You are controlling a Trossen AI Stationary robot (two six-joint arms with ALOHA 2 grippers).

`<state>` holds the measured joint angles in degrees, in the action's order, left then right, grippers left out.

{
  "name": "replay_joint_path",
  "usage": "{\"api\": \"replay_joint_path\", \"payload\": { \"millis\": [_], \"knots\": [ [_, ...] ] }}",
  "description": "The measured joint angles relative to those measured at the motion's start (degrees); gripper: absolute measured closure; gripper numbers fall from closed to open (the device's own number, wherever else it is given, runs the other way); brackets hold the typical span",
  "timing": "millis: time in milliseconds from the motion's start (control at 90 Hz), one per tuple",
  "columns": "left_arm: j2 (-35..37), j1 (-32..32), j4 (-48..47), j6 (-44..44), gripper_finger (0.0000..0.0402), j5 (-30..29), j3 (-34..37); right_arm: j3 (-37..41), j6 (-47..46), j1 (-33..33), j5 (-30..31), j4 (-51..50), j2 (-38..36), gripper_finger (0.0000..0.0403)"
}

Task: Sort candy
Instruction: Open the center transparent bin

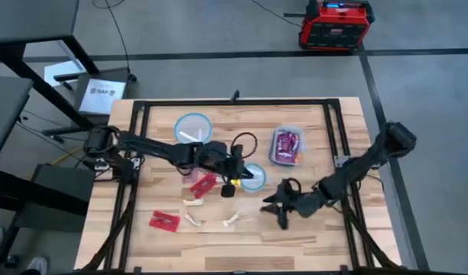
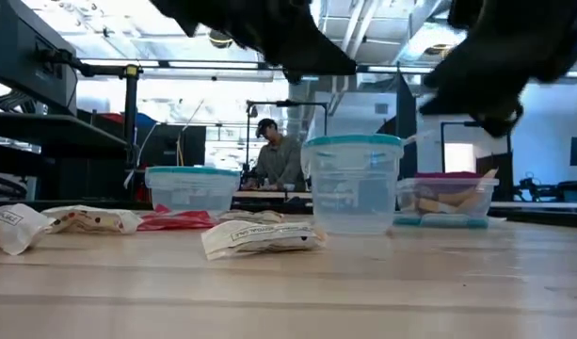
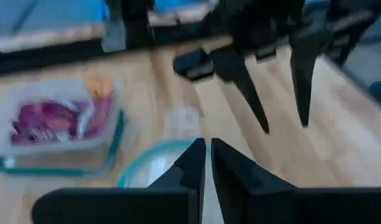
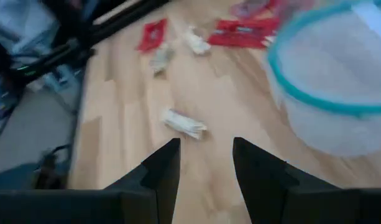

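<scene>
Candy lies on the table's near left part: two red packets and white sticks. My left gripper hangs at mid-table by the small round blue-rimmed container. In the left wrist view its fingers stand shut over the container's rim with nothing showing between them. My right gripper is open near the table's front, right of the sticks. One white stick lies ahead of its fingers, apart from them. My left gripper may touch a small yellow-and-white piece that shows right beside its fingers in the high view. Whether it does, I cannot tell. The left wrist view shows nothing of the piece.
A larger round container with white sticks stands at the far left of centre. A rectangular container with purple packets stands at the far right. Bare wood lies along the near edge. A person sits in the room beyond the table.
</scene>
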<state>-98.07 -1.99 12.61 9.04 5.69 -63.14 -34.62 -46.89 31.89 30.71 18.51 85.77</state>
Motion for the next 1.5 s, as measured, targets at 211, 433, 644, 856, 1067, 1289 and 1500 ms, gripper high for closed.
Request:
{"api": "replay_joint_path", "payload": {
  "millis": [211,433,644,856,1067,1289,1500],
  "knots": [
    [-2.61,0.66,-2.86,-2.04,0.0389,-0.1,-0.1,-0.64,-2.49,-3.56,0.87,0.81,3.88,0.0269],
    [-2.56,-1.29,-4.79,-8.86,0.0389,-0.39,-0.02,-0.71,1.87,-6.11,0.66,-1.08,1.77,0.0269],
    [-2.55,-2.42,-6.08,-9.75,0.0389,-1.4,-0.02,-0.75,0.87,-6.14,-0.63,-11.22,-3.62,0.0269],
    [-2.06,-2.18,-4.48,-7.2,0.0389,-2.53,-1.57,-0.75,-0.65,-2.89,-0.4,-9.66,-3.54,0.0269],
    [-3.12,1.19,-4.05,-0.68,0.0389,-2.38,-3.56,-0.73,3.7,-2.04,-0.68,11.35,11.05,0.0269],
    [-9.08,6.0,8.69,-5.08,0.0389,9.51,-2.33,-0.71,6.61,-4.84,-0.41,25.01,19.94,0.0269],
    [-13.77,7.16,12.5,-3.24,0.0389,10.79,-2.23,-0.72,9.79,-5.26,3.35,26.98,20.03,0.0269]
  ]
}}
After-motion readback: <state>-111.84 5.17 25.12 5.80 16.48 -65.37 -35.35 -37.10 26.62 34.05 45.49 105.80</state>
